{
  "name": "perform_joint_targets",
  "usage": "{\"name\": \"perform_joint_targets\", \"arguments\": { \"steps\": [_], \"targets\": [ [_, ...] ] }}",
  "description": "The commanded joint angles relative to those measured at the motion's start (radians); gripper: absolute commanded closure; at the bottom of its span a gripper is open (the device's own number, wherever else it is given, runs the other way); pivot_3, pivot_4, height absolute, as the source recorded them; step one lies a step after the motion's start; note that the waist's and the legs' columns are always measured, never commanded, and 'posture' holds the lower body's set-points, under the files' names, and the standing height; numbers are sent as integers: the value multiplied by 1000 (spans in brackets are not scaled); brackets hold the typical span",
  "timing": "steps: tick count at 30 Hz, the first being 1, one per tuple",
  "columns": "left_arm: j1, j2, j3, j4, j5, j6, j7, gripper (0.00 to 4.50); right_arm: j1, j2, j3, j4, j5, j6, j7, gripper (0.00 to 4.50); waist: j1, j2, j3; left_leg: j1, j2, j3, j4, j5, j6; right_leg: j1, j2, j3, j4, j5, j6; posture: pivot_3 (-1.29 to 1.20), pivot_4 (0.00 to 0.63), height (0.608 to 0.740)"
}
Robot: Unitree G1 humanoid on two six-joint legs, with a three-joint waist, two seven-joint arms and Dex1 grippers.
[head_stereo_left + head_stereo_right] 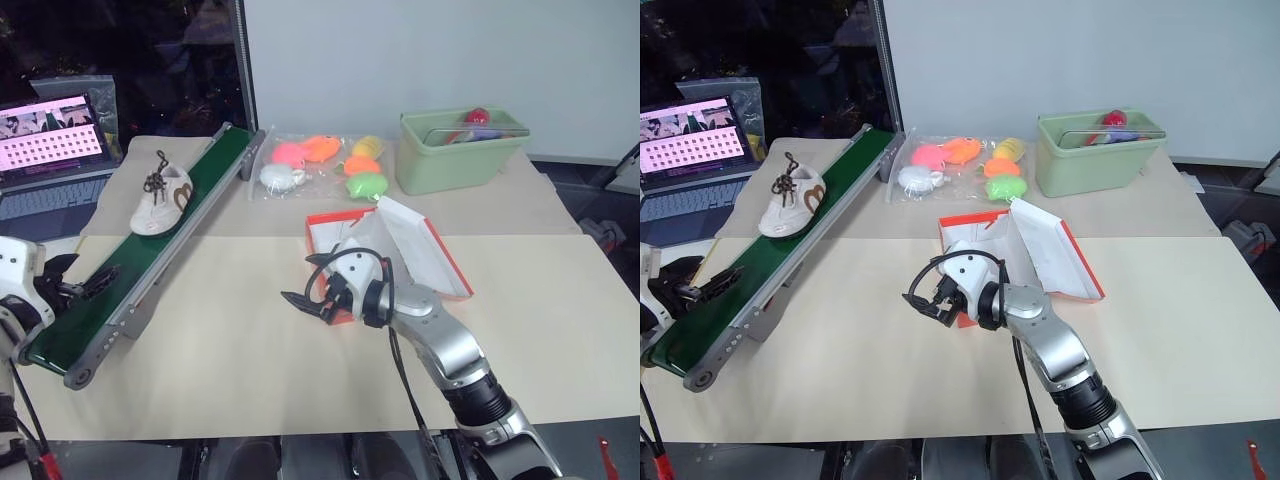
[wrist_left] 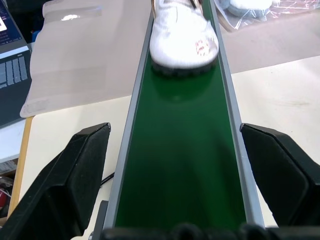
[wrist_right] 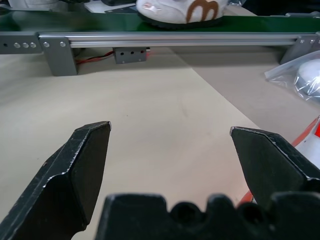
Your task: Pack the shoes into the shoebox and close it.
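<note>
One cream-white shoe (image 1: 160, 198) with dark laces and a brown mark sits on the green conveyor belt (image 1: 150, 250) at the left, about halfway up it. My left gripper (image 1: 82, 285) hangs open over the belt's near end, and the shoe (image 2: 182, 35) lies well ahead of its fingers (image 2: 75, 175). The red-orange shoebox (image 1: 435, 255) stands in the middle of the table with its white-lined lid flipped up. My right arm hides the box's front corner. My right gripper (image 1: 303, 300) is open and empty just left of the box, pointing toward the belt, above bare table (image 3: 165, 100).
A clear bag of bright plush toys (image 1: 320, 165) lies behind the shoebox. A pale green bin (image 1: 455, 155) stands at the back right. An open laptop (image 1: 50, 140) sits at the far left beside the belt. The conveyor's metal rail (image 3: 150, 40) runs across the right wrist view.
</note>
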Motion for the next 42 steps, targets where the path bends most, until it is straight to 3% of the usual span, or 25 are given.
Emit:
{"name": "perform_joint_targets", "arguments": {
  "steps": [1,11,21,24,26,32,36,42],
  "targets": [
    [-17,23,12,-3,-8,-19,-8,40,-8,2,-5,-20,-5,-27,2,0,0,0,0,0,0,0,0,0,0,0,0,0,0,0,0,0,150,729],
    [-111,-3,-58,116,29,-37,-17,40,3,3,-20,-34,0,-12,-11,0,2,0,0,0,0,0,0,0,0,0,0,0,0,0,0,0,150,729],
    [-60,-37,-130,132,47,-30,-73,40,17,0,-58,-63,21,18,-39,0,17,0,0,1,-1,0,1,0,0,2,-1,-1,1,0,0,0,150,729],
    [-54,-40,-123,129,44,-38,-82,1008,25,-1,-62,-66,20,20,-46,0,34,0,0,2,-2,0,2,0,0,3,-1,-1,1,0,0,0,150,729],
    [-51,-37,-130,128,53,-41,-87,1309,32,0,-60,-72,20,24,-51,0,37,1,-1,3,-2,0,2,0,0,4,-1,-1,1,0,0,0,150,729],
    [-85,-45,-132,141,76,-65,-35,1471,38,8,-59,-82,20,46,-67,0,38,3,-2,6,-2,0,2,0,0,6,-1,-1,1,0,0,0,150,729],
    [-124,-83,-105,23,94,-115,119,1471,25,12,-72,-68,20,54,-84,0,46,3,-2,7,-2,0,2,0,0,7,-1,-1,3,0,0,0,150,729],
    [-173,-224,-102,-362,90,-76,381,1471,-12,66,-155,-35,83,141,-135,0,44,-4,-2,0,-1,-1,3,1,0,3,-1,-1,1,1,0,0,150,729]
  ]
}}
